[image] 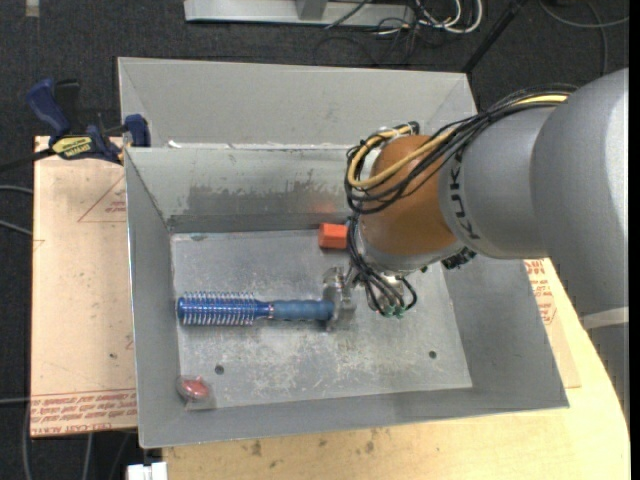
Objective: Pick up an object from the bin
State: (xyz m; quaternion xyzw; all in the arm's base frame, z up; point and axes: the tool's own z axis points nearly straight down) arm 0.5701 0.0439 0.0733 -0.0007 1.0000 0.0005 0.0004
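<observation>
As the arm leans in from the right of the camera view, the gripper [341, 303] sits low over the floor of the grey bin [150, 268], right at the handle end of a blue hairbrush [255, 311]. That brush lies flat across the middle — long axis left to right, bristled head off to the left, handle tip pointing at the gripper. Clamped or released? I cannot tell from this angle. An orange block [333, 235] rests just behind, by the back wall; a small pink thing [193, 389] sits well apart in the near left corner. My read — a grasp should close across the handle, not along it.
</observation>
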